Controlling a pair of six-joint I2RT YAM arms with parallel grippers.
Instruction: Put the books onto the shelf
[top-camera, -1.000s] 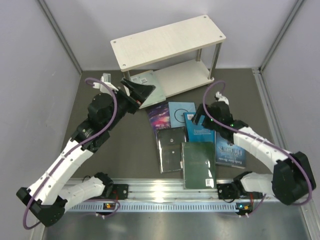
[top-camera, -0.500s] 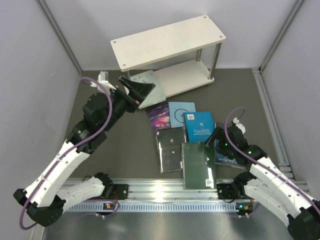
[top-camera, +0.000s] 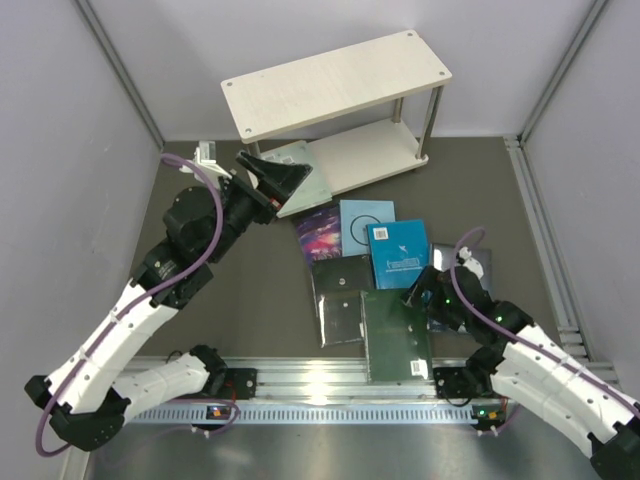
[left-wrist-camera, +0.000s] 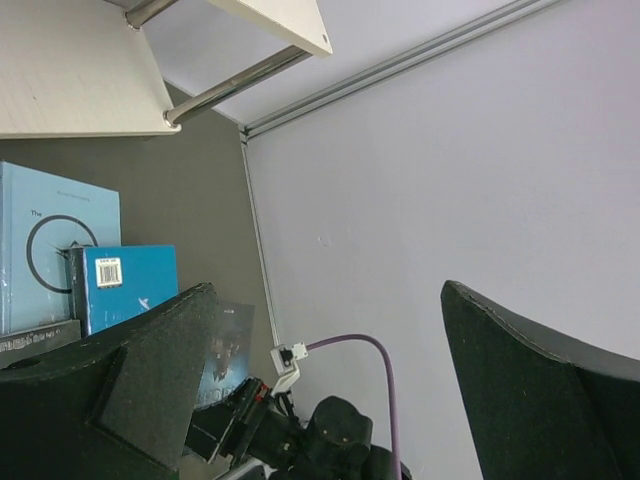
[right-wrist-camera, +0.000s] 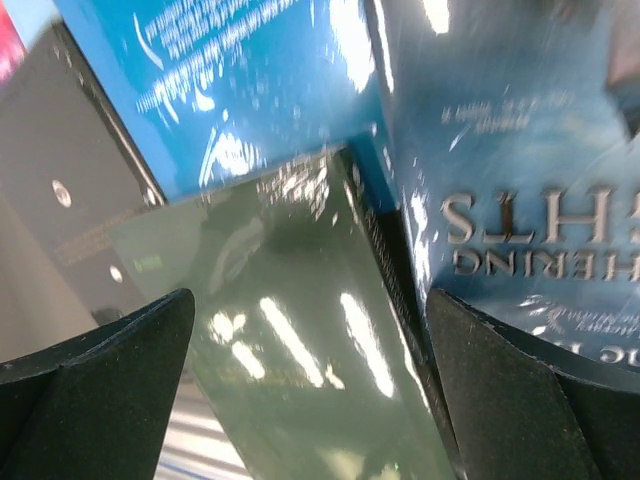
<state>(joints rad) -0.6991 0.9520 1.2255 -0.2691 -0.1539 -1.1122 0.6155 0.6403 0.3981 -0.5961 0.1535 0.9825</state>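
The left hand (top-camera: 283, 180) hangs with its fingers spread wide and empty above a pale green book (top-camera: 300, 160) at the left end of the shelf's (top-camera: 335, 85) lower board. The right hand (top-camera: 420, 296), equally wide and empty, hovers low over the dark green book (top-camera: 395, 335). That book lies on the desk (top-camera: 250, 270) beside the bright blue book (top-camera: 400, 255) and the dark blue book (right-wrist-camera: 520, 130).

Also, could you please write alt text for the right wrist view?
The open right gripper hovers close over a glossy green book. A bright blue book lies beyond it, a dark blue book to the right, and a black book to the left.
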